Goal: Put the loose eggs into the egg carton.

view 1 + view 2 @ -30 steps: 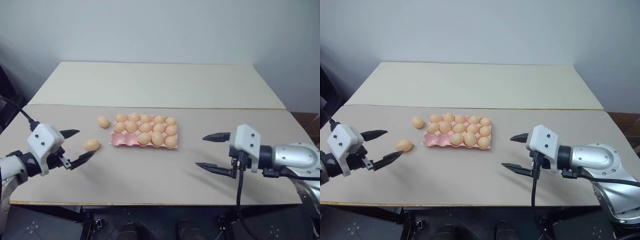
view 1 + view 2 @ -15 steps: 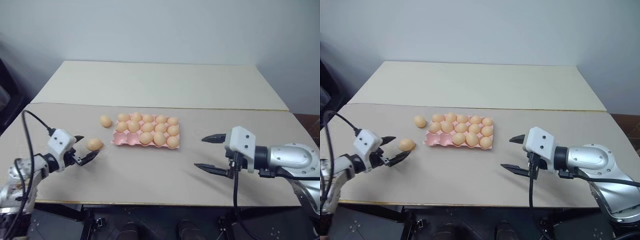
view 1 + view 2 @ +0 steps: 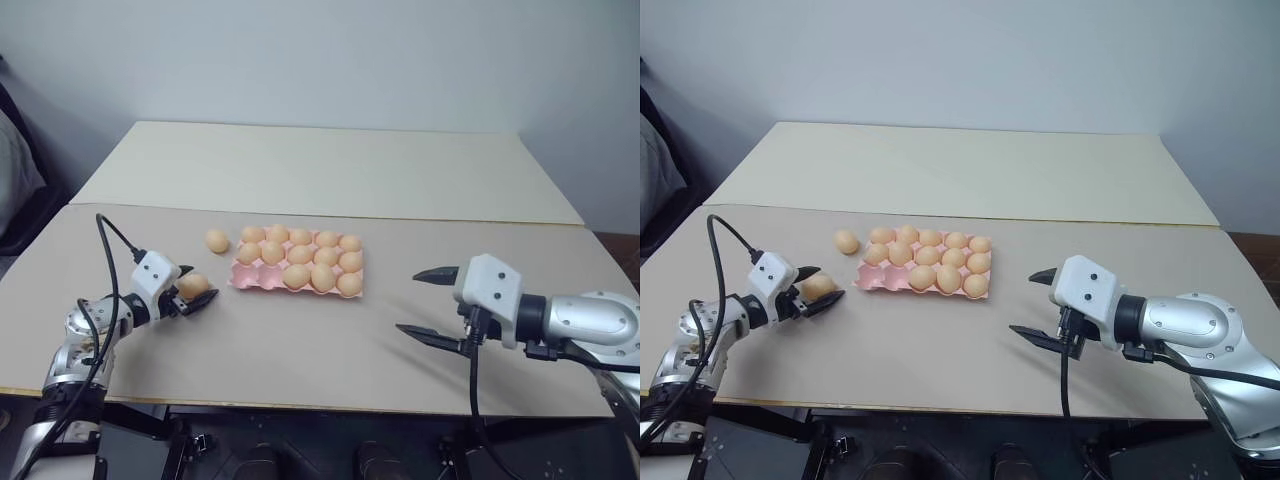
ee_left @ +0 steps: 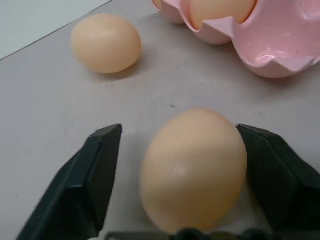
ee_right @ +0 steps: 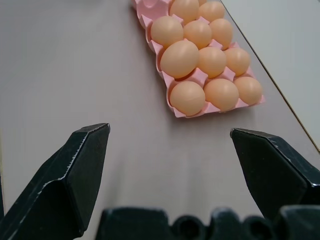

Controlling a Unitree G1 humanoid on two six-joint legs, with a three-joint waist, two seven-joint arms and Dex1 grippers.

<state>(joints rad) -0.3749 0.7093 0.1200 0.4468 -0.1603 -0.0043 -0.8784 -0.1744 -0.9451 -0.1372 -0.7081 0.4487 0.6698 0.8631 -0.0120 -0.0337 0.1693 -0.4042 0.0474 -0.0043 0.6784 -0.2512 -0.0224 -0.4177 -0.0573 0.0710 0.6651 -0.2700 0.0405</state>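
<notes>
The left gripper point(image 3: 190, 292) has advanced across the table point(image 3: 300, 340) and drawn its fingers in around the nearer loose egg point(image 4: 194, 167), one finger touching it and the other a sliver short, the egg still resting on the surface just left of the egg carton point(image 3: 243, 281). The second loose egg point(image 3: 217, 240) lies farther back, beside the carton's far-left corner. The right gripper point(image 3: 425, 303) hangs with fingers spread wide, empty, right of the carton; the grasp appears nearly complete, lift pending.
</notes>
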